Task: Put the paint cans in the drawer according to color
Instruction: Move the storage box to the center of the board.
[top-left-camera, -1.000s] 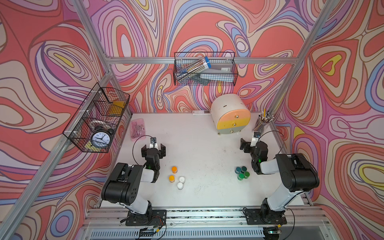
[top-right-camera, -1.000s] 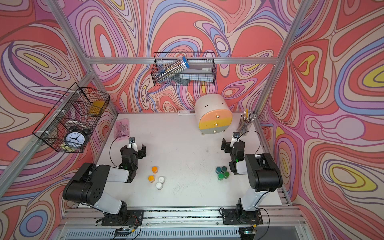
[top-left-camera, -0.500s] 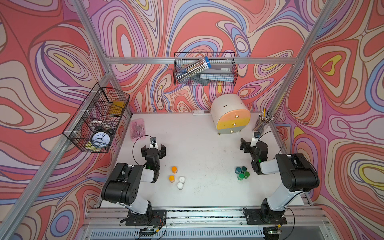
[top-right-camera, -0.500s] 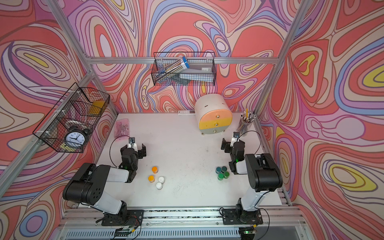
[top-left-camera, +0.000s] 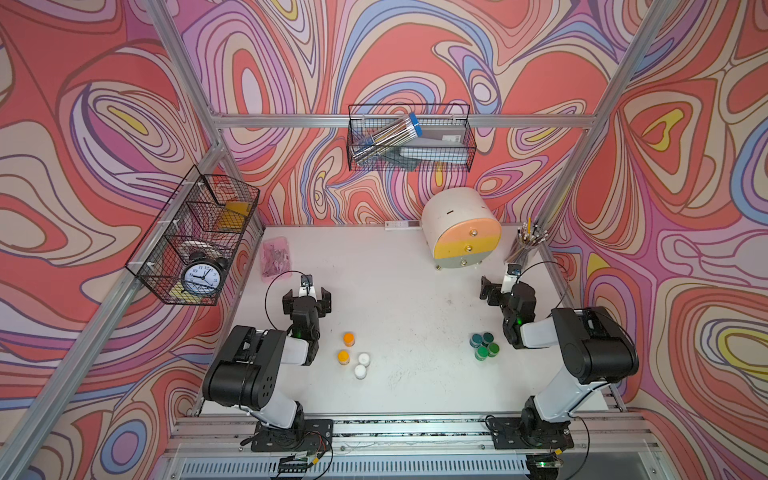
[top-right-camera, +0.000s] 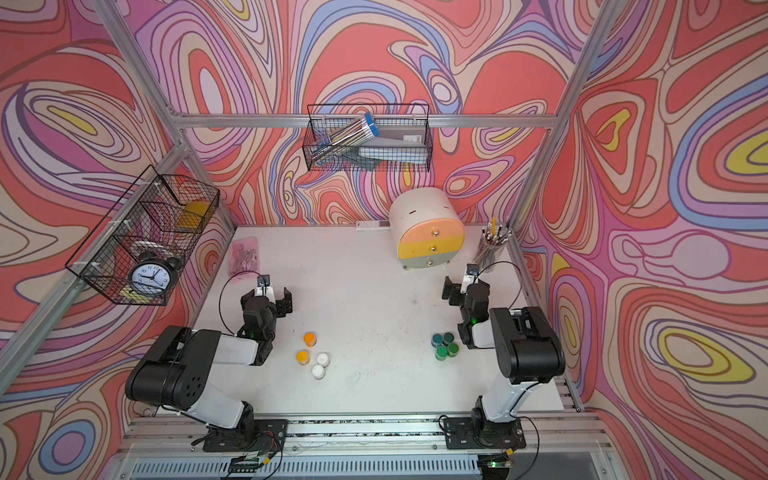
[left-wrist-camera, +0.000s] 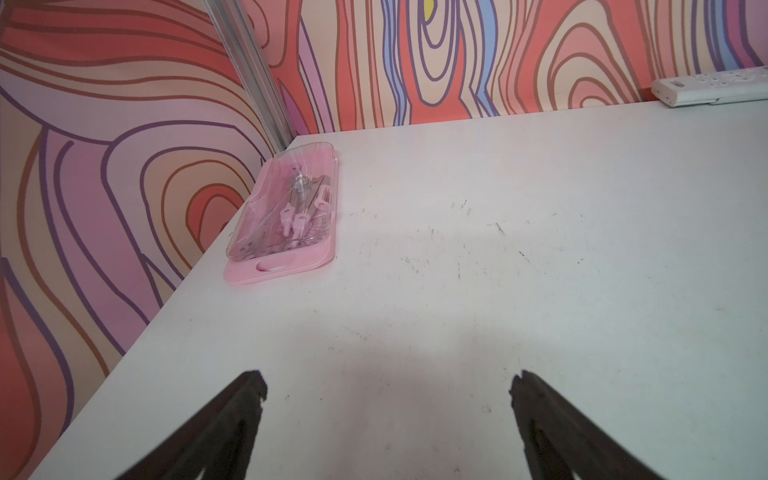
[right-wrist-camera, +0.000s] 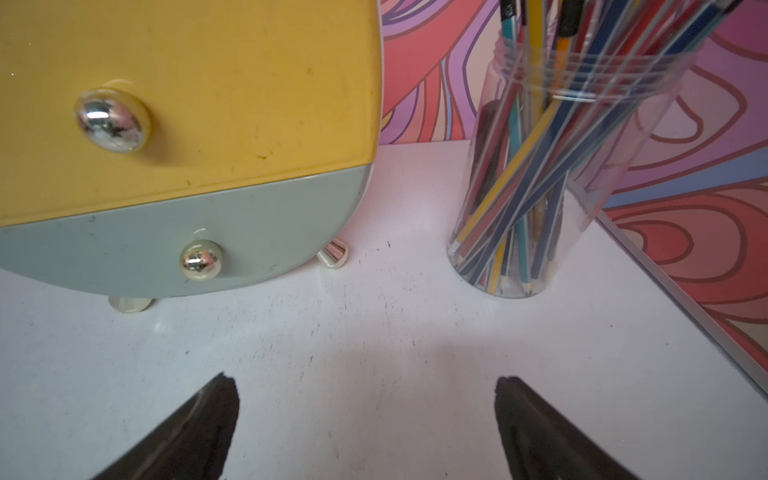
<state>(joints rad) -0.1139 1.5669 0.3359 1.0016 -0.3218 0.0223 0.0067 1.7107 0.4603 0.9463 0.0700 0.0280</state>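
Two orange-lidded paint cans (top-left-camera: 348, 338) (top-right-camera: 310, 338) and two white-lidded ones (top-left-camera: 364, 359) (top-right-camera: 323, 359) stand near the table's front, left of centre. A cluster of green and teal paint cans (top-left-camera: 484, 345) (top-right-camera: 444, 345) sits at the front right. The drawer (top-left-camera: 461, 228) (top-right-camera: 428, 232) (right-wrist-camera: 208, 104) stands at the back right, all three fronts closed. My left gripper (top-left-camera: 307, 297) (top-right-camera: 267, 295) (left-wrist-camera: 388, 386) is open and empty, behind the orange cans. My right gripper (top-left-camera: 506, 291) (top-right-camera: 465, 291) (right-wrist-camera: 365, 386) is open and empty, between the green cans and the drawer, facing its grey-green front.
A pink case (top-left-camera: 275, 254) (left-wrist-camera: 286, 216) lies at the back left by the wall. A clear cup of pencils (top-left-camera: 524, 245) (right-wrist-camera: 540, 174) stands right of the drawer. A white remote (top-left-camera: 401, 225) lies along the back wall. Wire baskets (top-left-camera: 409, 139) hang on the walls.
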